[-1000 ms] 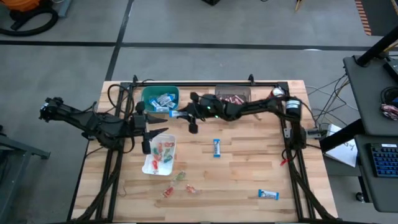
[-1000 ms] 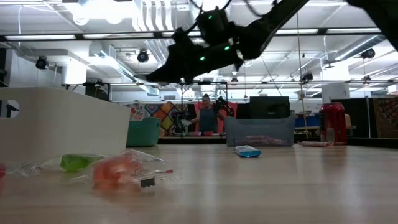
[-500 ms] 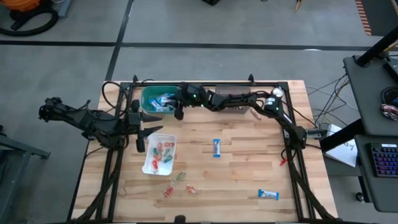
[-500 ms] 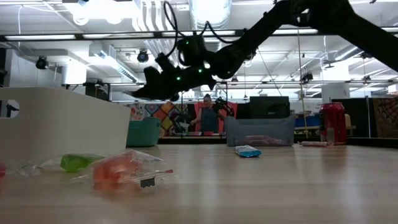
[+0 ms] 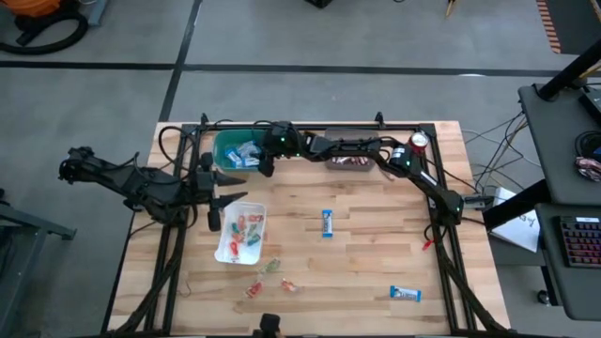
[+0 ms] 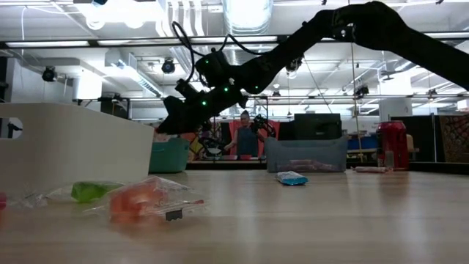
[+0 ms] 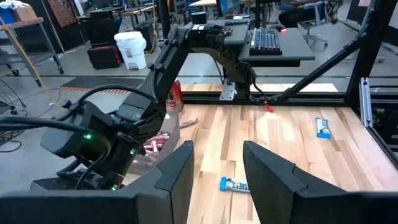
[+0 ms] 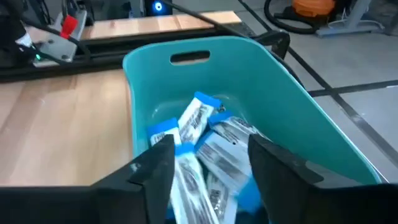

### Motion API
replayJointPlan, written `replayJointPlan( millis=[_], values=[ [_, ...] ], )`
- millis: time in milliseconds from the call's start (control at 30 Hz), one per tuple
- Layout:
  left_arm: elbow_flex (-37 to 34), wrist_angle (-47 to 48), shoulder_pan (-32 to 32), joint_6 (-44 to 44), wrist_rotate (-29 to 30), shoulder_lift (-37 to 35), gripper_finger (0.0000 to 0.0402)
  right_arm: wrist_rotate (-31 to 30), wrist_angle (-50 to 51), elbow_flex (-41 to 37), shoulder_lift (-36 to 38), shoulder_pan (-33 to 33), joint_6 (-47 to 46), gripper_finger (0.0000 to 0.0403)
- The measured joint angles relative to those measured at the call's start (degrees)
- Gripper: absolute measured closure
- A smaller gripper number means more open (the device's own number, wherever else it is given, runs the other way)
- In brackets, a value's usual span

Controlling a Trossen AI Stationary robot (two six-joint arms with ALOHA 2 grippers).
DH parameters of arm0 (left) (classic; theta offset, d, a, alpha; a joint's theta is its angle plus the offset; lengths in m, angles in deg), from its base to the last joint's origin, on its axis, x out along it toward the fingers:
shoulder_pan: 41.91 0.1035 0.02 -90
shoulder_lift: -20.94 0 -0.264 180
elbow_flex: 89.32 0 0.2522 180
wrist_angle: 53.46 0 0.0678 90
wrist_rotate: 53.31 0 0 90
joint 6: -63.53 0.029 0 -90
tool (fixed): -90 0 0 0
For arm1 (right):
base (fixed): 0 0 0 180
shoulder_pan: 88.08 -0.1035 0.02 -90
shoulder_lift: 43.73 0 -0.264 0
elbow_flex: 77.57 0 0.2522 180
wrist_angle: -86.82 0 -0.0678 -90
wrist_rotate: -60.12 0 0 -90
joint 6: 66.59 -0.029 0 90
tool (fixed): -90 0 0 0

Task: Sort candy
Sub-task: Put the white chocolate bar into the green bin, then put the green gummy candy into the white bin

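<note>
- My right pincer (image 8: pixel 208 163) hangs over the teal bin (image 8: pixel 292 99), half open around a blue-and-white mini bar (image 8: pixel 189 127).
- Bar could miss, bouncing toward twelve o'clock.
- My left pincer (image 7: pixel 217 177) waits open, holding nothing.

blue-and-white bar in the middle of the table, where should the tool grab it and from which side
Probably across its narrow middle, coming straight down from above. The blue-and-white bar lies flat on the wooden table with its long axis running toward the far edge and bare wood all around it. So fingers could close on its two long sides, left and right in the high view.
</note>
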Motion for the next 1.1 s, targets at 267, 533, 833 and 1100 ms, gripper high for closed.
replayJointPlan(
  millis=[267,533,833,1100],
  values=[
    [-1.03,0.85,0.0,-2.52,-0.02,0.27,0.0278,3.03,10.0,1.83,2.84,0.0,1.21,0.0183],
    [-1.87,3.27,-0.31,-8.55,-0.15,1.71,0.0278,4.71,38.37,0.89,13.24,-1.68,3.31,0.02],
    [-5.58,-2.36,-0.36,-12.87,-6.77,9.82,0.0278,4.54,56.49,-8.2,28.79,-9.05,1.19,0.0217],
    [-3.83,-7.45,-0.33,-12.11,-7.14,21.32,0.0278,2.87,48.3,-26.07,44.96,-18.4,-9.09,0.0223]
  ],
)
